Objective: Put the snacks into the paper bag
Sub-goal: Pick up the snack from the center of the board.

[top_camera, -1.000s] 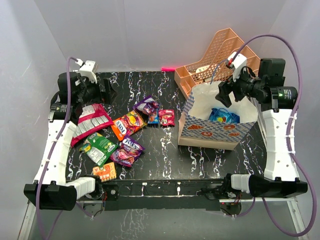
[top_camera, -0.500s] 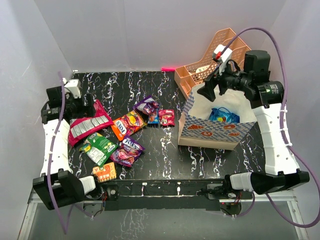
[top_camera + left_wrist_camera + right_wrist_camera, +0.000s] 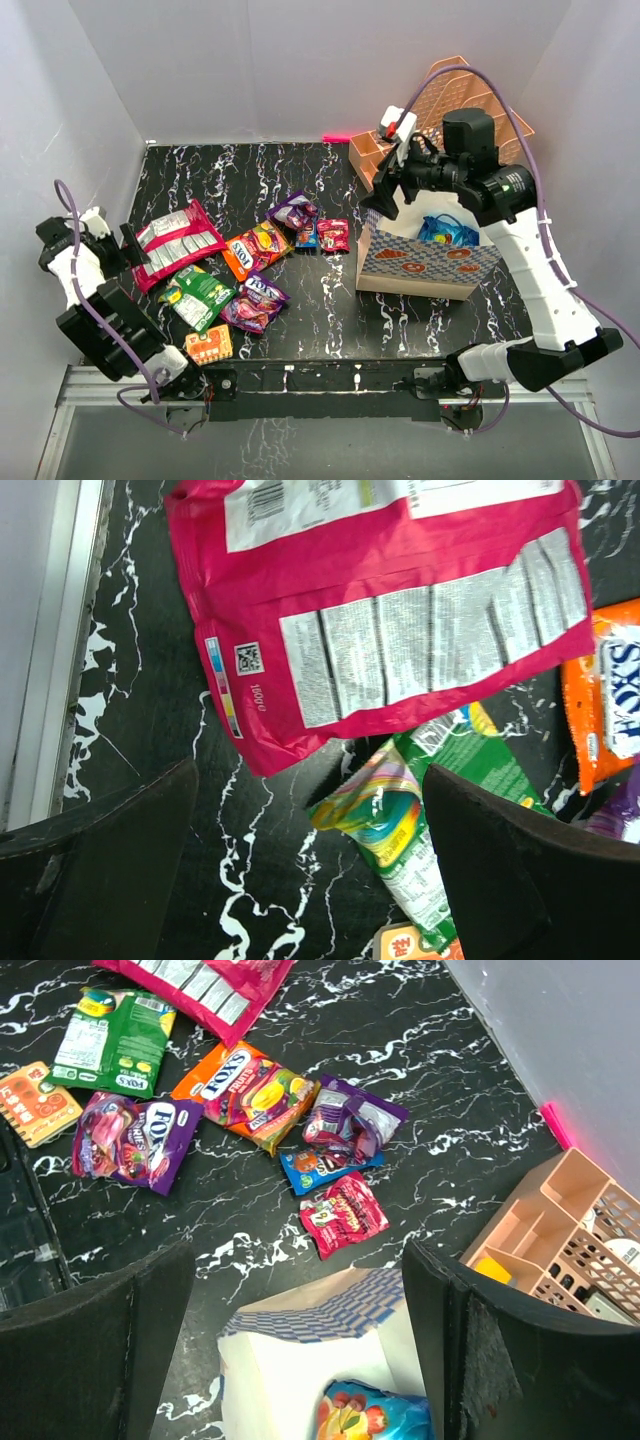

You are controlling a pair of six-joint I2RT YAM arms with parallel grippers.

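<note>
1. In the last half second my left arm has pulled back to the left edge. My right arm has swung from over the bag (image 3: 430, 262) toward the centre.
2. Left gripper (image 3: 310, 870): wide, empty, above the pink pack (image 3: 175, 240) near the left edge. The other snacks (image 3: 255, 248) lie left of centre.
3. Right gripper (image 3: 300, 1360): wide, empty, over the bag's left rim. The bag stands near the right edge with a blue packet (image 3: 445, 232) inside.
4. Risks: clipping that rim would tip the bag, and glossy foil may slip.
5. Black marbled counter (image 3: 330, 320), white walls, organizer (image 3: 365, 150) in the far right corner.

Under my wide-spread right gripper (image 3: 290, 1352) the mouth of the paper bag (image 3: 300, 1310) stands open, the peach organizer (image 3: 560, 1230) crowds close behind it, and to the left scattered snacks (image 3: 250, 1085) break up the tabletop (image 3: 430, 1020).
</note>
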